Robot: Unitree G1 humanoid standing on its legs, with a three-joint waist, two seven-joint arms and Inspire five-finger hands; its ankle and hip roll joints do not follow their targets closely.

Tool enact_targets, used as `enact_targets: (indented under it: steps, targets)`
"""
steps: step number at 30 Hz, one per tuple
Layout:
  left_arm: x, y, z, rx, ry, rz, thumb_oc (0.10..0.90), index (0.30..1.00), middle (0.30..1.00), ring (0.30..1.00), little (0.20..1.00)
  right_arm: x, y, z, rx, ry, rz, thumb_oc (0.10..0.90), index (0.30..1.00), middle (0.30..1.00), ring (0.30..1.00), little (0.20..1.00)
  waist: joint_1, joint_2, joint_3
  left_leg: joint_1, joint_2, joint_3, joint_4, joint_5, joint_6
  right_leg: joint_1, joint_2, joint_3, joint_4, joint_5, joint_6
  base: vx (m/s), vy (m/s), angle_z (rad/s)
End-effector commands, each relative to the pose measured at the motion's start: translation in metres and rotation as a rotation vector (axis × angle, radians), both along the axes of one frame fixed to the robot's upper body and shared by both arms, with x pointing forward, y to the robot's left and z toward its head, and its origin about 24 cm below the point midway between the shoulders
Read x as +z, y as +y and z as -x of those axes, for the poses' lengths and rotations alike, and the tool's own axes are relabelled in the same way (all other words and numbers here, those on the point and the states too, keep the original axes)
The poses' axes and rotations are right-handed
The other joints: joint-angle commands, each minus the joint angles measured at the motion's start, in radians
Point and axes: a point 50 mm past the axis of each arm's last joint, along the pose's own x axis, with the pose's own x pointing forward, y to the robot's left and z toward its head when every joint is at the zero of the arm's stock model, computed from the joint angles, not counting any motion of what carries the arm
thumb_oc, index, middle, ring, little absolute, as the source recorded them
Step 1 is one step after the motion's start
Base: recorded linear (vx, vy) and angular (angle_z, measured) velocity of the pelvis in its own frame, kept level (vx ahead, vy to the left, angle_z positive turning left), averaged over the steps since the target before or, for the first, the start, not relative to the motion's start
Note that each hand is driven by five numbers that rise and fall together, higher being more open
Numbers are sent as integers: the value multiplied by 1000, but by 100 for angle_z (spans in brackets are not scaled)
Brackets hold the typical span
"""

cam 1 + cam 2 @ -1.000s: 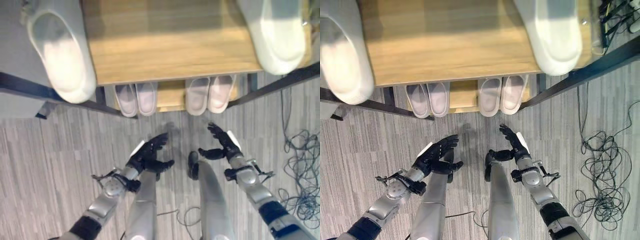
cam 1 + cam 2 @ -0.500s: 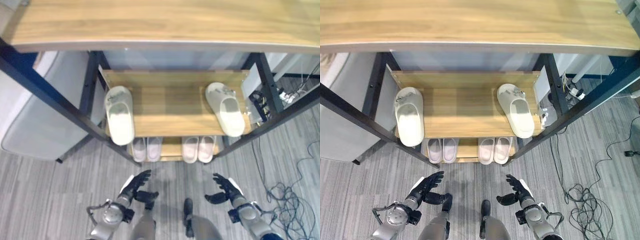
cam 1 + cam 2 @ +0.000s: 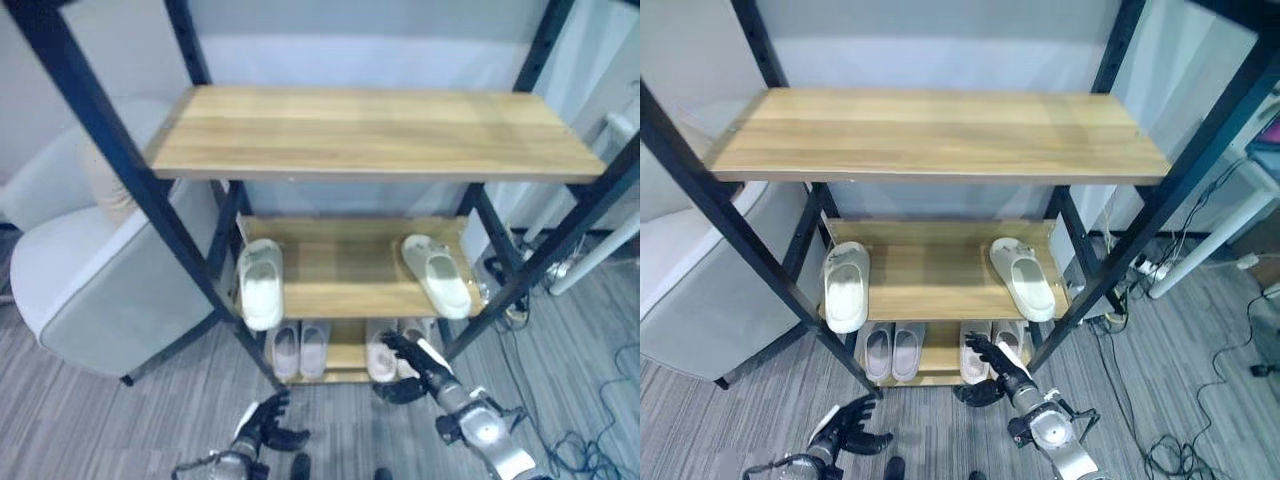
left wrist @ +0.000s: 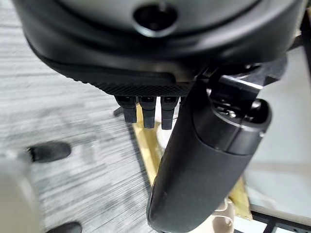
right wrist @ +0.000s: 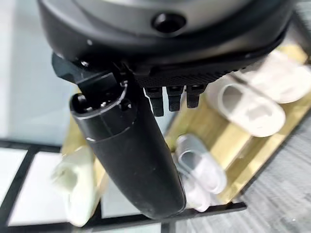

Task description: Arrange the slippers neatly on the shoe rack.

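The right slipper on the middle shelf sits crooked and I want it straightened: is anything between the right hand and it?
Nothing visible; the right hand is open below the middle shelf's front edge, right slipper above.

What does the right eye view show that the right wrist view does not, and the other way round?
Right eye view alone: the rack's bare top shelf, the grey armchair, the open left hand low over the floor. Right wrist view alone: the right hand from close up, fingers straight. Both share one cream slipper on the middle shelf and pale pairs on the bottom shelf.
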Motion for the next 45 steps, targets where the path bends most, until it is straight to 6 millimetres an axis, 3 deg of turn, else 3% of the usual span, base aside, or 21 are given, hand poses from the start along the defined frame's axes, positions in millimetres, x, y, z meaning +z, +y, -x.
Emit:
enact_targets:
  steps: [1,6,7,8,12,15,21,26,32,45]
  targets:
    - [6,-5,-23,-15,-74,-19,800,900,900,900,900,52,23,-17,82,-235,-167,800,900,900,900,900,20,7,-32,35,-9,67,-4,-70,-16,7,-19,-17,7,-54,37,0,0,0]
    - [-1,-7,-14,6,-33,-23,800,900,900,900,900,99,31,-24,142,-432,-222,800,900,900,900,900,25,5,-38,46,-6,68,-4,-75,-16,17,-18,-15,7,-59,38,0,0,0]
    - [-1,-7,-14,6,-33,-23,800,900,900,900,900,99,31,-24,142,-432,-222,800,900,900,900,900,26,5,-38,46,-6,68,-4,-75,-16,18,-18,-15,7,-59,38,0,0,0]
    - [-3,-6,-10,15,-16,-23,800,900,900,900,900,116,28,-25,141,-511,-229,800,900,900,900,900,24,6,-39,51,-5,69,-4,-77,-16,22,-19,-13,7,-59,39,0,0,0]
    - [-8,-5,1,28,25,-31,800,900,900,900,900,150,16,-28,103,-688,-202,800,900,900,900,900,24,6,-43,57,-3,72,-4,-82,-15,28,-18,-11,7,-62,39,0,0,0]
    - [-11,-3,9,34,47,-35,800,900,900,900,900,175,5,-33,87,-863,-45,800,900,900,900,900,27,4,-45,60,-1,71,-4,-85,-14,29,-17,-13,7,-65,40,0,0,0]
    - [-15,1,20,8,89,-54,800,900,900,900,900,202,-30,-54,-2,-1050,307,800,900,900,900,900,41,-6,-44,64,3,66,-4,-102,-12,34,-16,-16,7,-79,44,13,4,0]
    - [-18,5,26,0,128,-70,800,900,900,900,900,210,-58,-76,-101,-1055,478,800,900,900,900,900,61,-21,-34,53,4,60,-4,-101,-13,25,-16,-23,7,-80,46,4,4,2]
    - [-21,9,30,-47,162,-110,800,900,900,900,900,205,-89,-105,-209,-972,665,800,900,900,900,900,95,-39,-19,34,-1,51,-4,-96,-10,13,-19,-34,7,-75,49,-6,16,6]
    - [-18,16,21,-34,139,-148,800,900,900,900,900,205,-118,-134,-218,-866,1017,800,900,900,900,900,136,-73,10,-36,-11,24,-4,-75,-8,-41,-24,-57,7,-64,52,-9,11,9]
